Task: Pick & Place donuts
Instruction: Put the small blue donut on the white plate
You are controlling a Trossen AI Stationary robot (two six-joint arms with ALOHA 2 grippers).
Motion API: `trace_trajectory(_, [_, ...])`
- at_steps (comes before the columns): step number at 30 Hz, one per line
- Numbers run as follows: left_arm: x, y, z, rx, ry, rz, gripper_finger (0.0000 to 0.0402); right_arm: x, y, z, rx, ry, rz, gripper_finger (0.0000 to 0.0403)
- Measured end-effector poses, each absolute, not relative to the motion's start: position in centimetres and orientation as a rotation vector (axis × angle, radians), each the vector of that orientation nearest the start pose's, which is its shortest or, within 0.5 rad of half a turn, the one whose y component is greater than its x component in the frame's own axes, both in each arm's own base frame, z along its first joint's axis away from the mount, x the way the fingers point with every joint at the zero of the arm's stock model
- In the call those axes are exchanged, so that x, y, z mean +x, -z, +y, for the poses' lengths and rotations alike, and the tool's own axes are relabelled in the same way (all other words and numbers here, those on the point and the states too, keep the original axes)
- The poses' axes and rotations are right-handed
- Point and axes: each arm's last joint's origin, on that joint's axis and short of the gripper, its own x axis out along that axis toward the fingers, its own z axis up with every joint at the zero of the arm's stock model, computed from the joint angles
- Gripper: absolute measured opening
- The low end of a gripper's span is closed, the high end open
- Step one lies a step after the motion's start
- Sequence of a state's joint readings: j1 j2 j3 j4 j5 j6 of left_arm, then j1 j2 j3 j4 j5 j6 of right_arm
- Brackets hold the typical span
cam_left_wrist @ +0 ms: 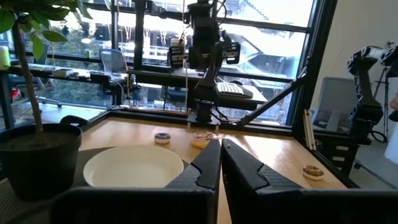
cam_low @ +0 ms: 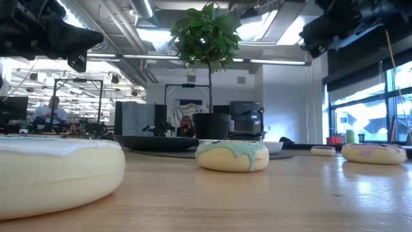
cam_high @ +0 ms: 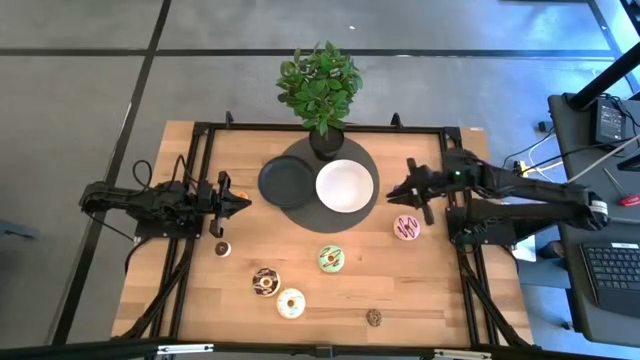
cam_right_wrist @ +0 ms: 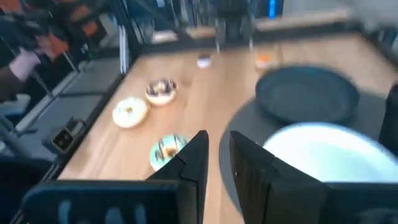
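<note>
Donuts, seven in all, lying flat on the wooden table [cam_high: 180, 300], none gripped and none on a plate. Pink-frosted donut [cam_high: 406, 228] at 4 o'clock from the white plate [cam_high: 345, 186], just off the rim of the dark round mat [cam_high: 330, 218]. Green-frosted donut [cam_high: 331, 259] at 6 o'clock from that plate, near the mat's edge. Chocolate donut [cam_high: 265, 282] at 8 o'clock from the green one, with the cream-white donut [cam_high: 291, 303] just beside it at 5 o'clock. Tiny brown donut [cam_high: 373, 318] near the table's 6 o'clock edge; tiny dark brown and white donut [cam_high: 221, 248] toward 9 o'clock of the table, at 7 o'clock from the left gripper [cam_high: 247, 205]; small orange donut near that gripper's fingers. Left gripper raised above the table at 9 o'clock from the black plate [cam_high: 286, 182], pointing toward 3 o'clock, fingers [cam_left_wrist: 205, 168] pressed together with nothing between them. Right gripper [cam_high: 392, 192] raised at 3 o'clock from the white plate and at 12 o'clock from the pink donut, pointing toward 9 o'clock, fingers [cam_right_wrist: 193, 158] parted by a narrow gap, empty. Both plates side by side on the mat, black one at 9 o'clock of the white. Potted plant [cam_high: 320, 85] at the table's 12 o'clock edge, touching the mat's far rim. Seen from table height: cream-white donut [cam_low: 51, 167] closest, green one [cam_low: 232, 156] mid-table, pink one [cam_low: 373, 153] off toward 3 o'clock.
</note>
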State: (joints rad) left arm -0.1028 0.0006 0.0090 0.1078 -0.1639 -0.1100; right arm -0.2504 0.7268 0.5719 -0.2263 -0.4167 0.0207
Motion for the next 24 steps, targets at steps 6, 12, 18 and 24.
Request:
trace_trajectory(6, [9.6, -17.7, -0.5, -0.091, -0.058, -0.117, 0.0008, 16.5, -25.0, -3.4, 0.197, -0.027, 0.552, 0.0128])
trace_trajectory(12, [9.6, -17.7, -0.5, -0.058, -0.059, -0.117, 0.0006, 16.3, -23.4, -4.3, 0.207, 0.331, 0.701, 0.0196])
trace_trajectory(18, [9.6, -17.7, -0.5, -0.08, -0.057, -0.117, 0.0008, 16.4, -23.1, -4.5, 0.18, 0.37, 0.736, 0.0227])
trace_trajectory(24, [9.6, -17.7, -0.5, -0.115, -0.055, -0.118, 0.0006, 16.8, -22.3, -4.7, 0.251, 0.459, 0.773, 0.0224])
